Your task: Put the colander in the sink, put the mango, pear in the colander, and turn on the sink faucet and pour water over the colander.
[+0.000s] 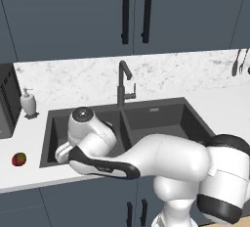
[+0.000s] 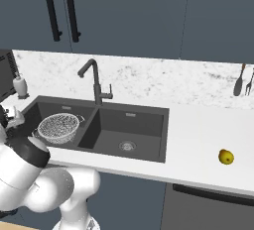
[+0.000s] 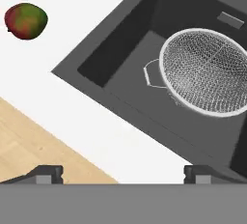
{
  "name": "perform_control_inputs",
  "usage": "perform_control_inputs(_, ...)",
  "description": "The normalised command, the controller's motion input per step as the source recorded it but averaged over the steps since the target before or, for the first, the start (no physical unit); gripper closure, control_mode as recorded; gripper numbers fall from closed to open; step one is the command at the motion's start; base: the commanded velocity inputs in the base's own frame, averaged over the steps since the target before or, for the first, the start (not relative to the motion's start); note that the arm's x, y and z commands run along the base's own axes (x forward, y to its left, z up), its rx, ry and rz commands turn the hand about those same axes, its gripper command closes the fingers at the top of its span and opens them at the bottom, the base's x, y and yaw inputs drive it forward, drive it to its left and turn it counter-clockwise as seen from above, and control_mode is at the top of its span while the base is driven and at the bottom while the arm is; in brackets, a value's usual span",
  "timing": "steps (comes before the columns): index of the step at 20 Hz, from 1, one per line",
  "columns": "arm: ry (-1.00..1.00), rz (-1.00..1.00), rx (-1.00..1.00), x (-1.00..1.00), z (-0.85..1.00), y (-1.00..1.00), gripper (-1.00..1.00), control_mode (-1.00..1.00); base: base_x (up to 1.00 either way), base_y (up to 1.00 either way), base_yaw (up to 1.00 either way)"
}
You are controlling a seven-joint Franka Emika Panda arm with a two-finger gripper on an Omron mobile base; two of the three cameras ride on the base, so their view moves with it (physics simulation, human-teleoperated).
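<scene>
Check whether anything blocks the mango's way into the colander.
Nothing visible does. The mango lies alone on the white counter left of the sink, and the colander sits open and empty in the left basin.

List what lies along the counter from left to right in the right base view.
soap dispenser → colander in the sink's left basin → sink faucet → right basin drain → pear → hanging utensils

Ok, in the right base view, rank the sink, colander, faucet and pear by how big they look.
1. sink
2. colander, close in extent to the faucet
3. faucet, tall but slim; order against the colander unsure
4. pear, clearly smallest
</scene>
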Motion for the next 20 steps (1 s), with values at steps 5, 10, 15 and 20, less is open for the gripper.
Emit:
perform_control_inputs(5, 0.0, -0.31, 0.24, 0.0, 0.12, 0.53, -1.0, -1.0, 0.0, 0.0, 0.0)
perform_control_inputs(10, 0.09, -0.29, 0.27, 0.03, 0.25, 0.49, -1.0, -1.0, 0.0, 0.0, 0.0)
perform_control_inputs(15, 0.21, -0.24, 0.21, 0.04, 0.09, 0.5, -1.0, -1.0, 0.0, 0.0, 0.0)
perform_control_inputs(20, 0.24, -0.15, 0.11, 0.0, 0.12, 0.44, -1.0, -1.0, 0.0, 0.0, 0.0)
